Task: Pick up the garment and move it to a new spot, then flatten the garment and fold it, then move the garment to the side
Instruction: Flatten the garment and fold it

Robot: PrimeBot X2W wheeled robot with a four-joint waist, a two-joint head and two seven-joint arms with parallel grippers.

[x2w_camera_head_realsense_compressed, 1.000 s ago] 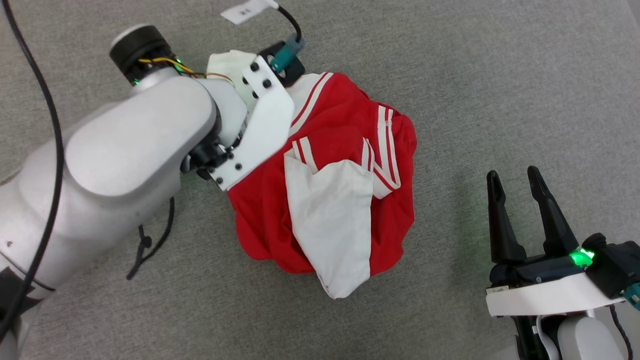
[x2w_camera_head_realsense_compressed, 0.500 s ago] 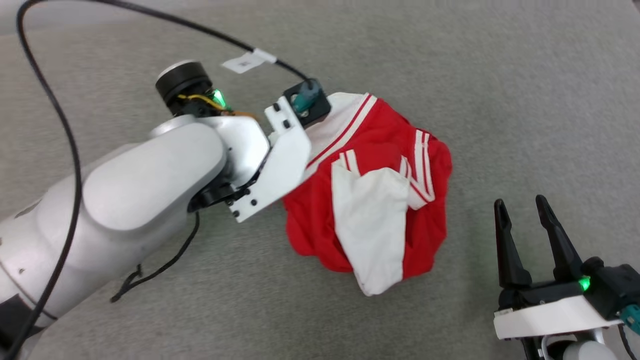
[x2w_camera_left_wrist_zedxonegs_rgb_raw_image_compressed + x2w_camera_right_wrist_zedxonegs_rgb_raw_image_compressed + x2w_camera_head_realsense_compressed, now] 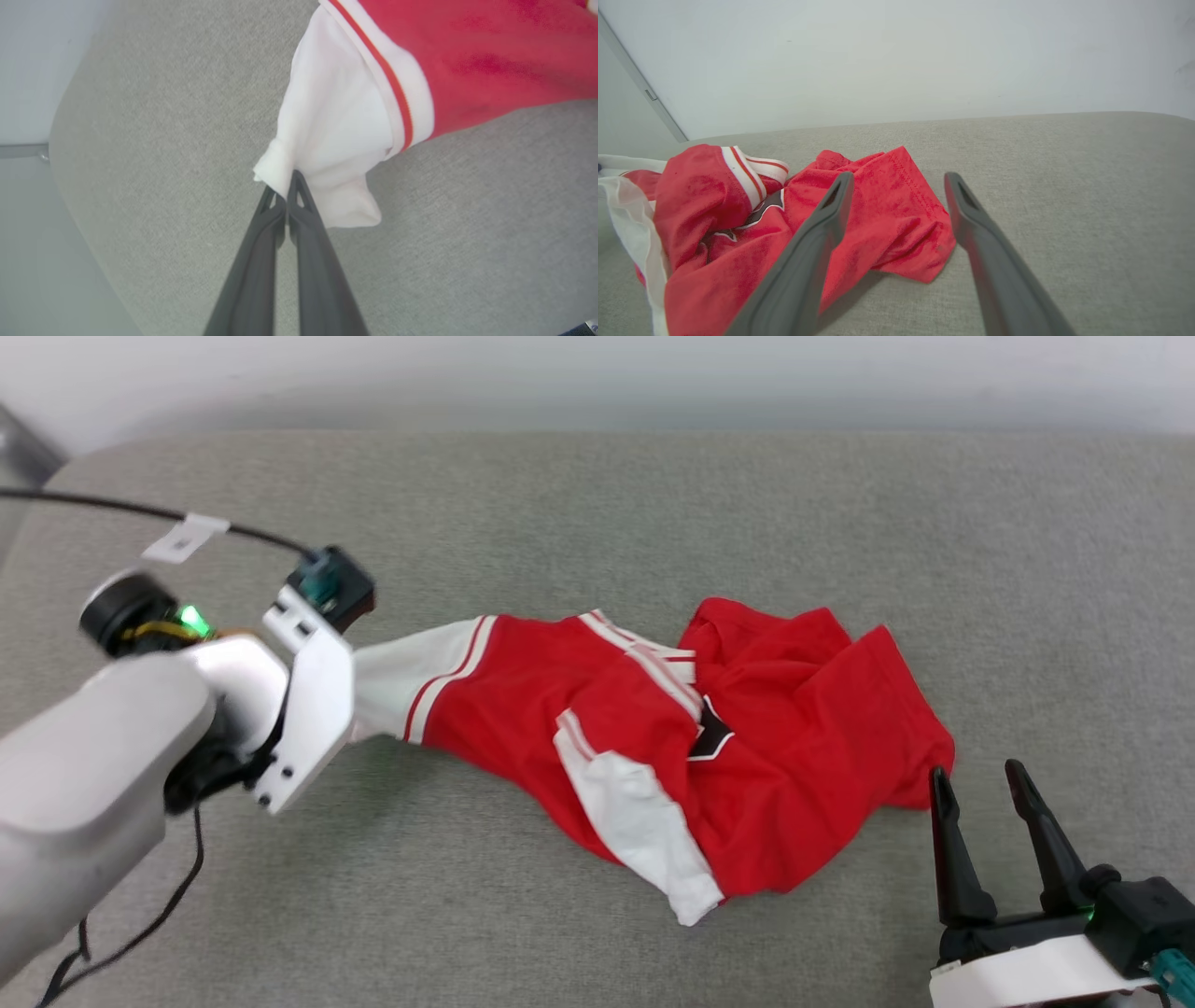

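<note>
The garment (image 3: 794, 709) is a red T-shirt with white sleeves, lying crumpled and stretched sideways on the grey cloth surface (image 3: 597, 504). In the left wrist view my left gripper (image 3: 286, 189) is shut on the edge of a white sleeve (image 3: 336, 126), which hangs a little above the surface. In the head view the left wrist (image 3: 308, 709) covers those fingers at the sleeve's left end. My right gripper (image 3: 976, 779) stands open just off the garment's right corner, with nothing between its fingers. In the right wrist view the red cloth (image 3: 887, 200) lies ahead and left of the right gripper (image 3: 899, 182).
A black cable (image 3: 112, 509) with a white tag arcs over my left arm. The surface's rounded left edge (image 3: 60, 154) lies close to the left gripper, and a pale wall (image 3: 896, 56) rises behind the far edge. Bare grey cloth (image 3: 1064, 163) extends to the right.
My left gripper has shut on the white sleeve and pulled it left, drawing the bunched garment out into a long shape. The head camera has tilted up. The right gripper stays open.
</note>
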